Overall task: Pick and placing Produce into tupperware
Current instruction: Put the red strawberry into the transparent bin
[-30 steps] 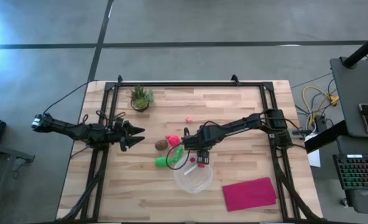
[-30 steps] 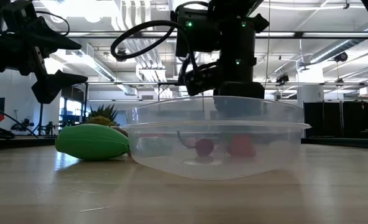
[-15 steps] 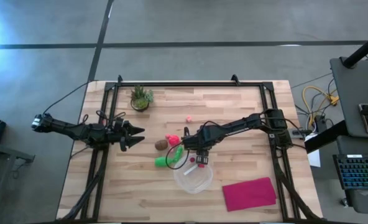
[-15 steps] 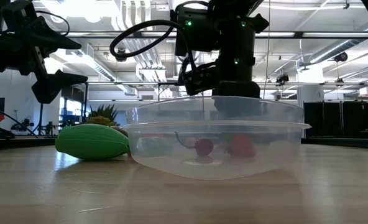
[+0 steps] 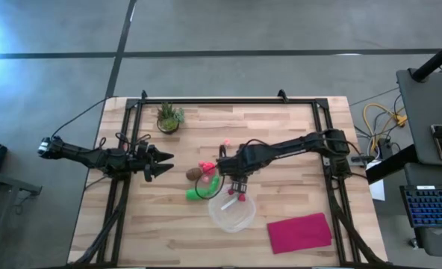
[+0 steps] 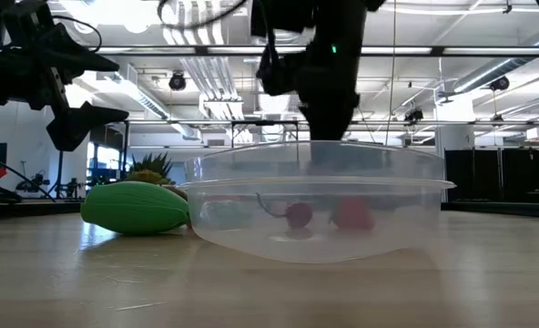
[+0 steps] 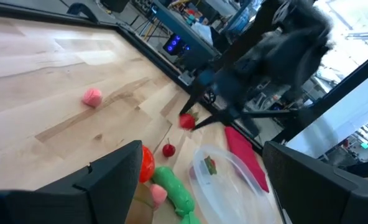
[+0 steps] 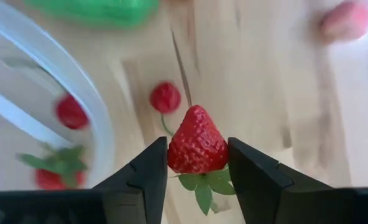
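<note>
The wooden surface (image 5: 281,134) carries everything, and the magenta cloth (image 5: 299,232) lies at about 5 o'clock of it, well apart from the work. The tupperware (image 5: 232,213) sits near 6 o'clock of the surface centre; in the low view a cherry (image 6: 297,215) and a red piece (image 6: 351,214) already lie inside it. A small potted plant (image 5: 169,117) stands at 10 o'clock.

Just beside the tupperware, at its 10 o'clock, lie the green pieces (image 5: 204,189), the brown oval (image 5: 194,173) and a red-pink piece (image 5: 206,167). A small pink bit (image 5: 226,142) lies alone toward 12 o'clock.

The right gripper (image 8: 197,163) hangs near the tupperware's 12 o'clock rim, and its fingers (image 8: 140,177) are closed narrow on a strawberry (image 8: 197,142) — the berry is off the surface, with a loose cherry (image 8: 165,97) on the wood below it. The left gripper (image 5: 161,164) waits at 9 o'clock, its fingers spread wide and empty.

So the step in hand appears to be the carry of the strawberry. The next move calls for bringing it over the middle of the container, clear of the rim, then opening the fingers low — a high drop may bounce it out.
</note>
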You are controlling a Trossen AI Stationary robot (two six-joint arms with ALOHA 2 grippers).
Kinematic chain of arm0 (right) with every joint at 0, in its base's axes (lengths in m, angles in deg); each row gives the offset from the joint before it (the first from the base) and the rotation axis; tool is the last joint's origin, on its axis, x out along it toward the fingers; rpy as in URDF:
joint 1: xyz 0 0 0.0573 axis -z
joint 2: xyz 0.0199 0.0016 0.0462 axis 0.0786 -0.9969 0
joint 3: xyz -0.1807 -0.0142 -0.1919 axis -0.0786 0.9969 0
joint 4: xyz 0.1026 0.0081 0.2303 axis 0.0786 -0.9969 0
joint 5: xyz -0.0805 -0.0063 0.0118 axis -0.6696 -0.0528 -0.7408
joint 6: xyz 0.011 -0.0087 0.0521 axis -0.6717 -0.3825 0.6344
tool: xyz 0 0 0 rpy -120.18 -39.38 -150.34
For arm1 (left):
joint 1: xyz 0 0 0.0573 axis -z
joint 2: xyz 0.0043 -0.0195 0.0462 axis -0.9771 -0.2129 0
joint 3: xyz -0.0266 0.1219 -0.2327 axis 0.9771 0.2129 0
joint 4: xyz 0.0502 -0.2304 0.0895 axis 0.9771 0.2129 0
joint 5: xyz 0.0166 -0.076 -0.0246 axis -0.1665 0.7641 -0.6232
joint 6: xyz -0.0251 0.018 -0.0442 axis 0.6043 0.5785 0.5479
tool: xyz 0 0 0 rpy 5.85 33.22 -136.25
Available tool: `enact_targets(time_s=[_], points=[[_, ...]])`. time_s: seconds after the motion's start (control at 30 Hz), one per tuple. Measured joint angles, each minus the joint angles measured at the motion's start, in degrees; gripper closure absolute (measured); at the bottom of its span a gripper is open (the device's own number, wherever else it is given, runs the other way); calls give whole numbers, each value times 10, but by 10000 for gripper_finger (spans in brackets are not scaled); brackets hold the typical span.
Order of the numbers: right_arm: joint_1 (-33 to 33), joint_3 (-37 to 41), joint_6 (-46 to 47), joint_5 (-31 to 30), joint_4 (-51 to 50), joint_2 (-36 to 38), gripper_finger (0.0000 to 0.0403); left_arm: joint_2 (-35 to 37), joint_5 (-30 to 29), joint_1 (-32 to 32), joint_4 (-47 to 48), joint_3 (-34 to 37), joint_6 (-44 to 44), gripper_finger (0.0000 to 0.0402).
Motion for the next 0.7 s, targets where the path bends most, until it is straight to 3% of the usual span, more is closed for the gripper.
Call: enact_targets(time_s=[0.27,0.7], points=[[-33,-30,42,95,14,18,244,0,0,0,0,0,0,81],[-72,-36,91,94,50,-27,234,0,0,0,1,0,0,81]])
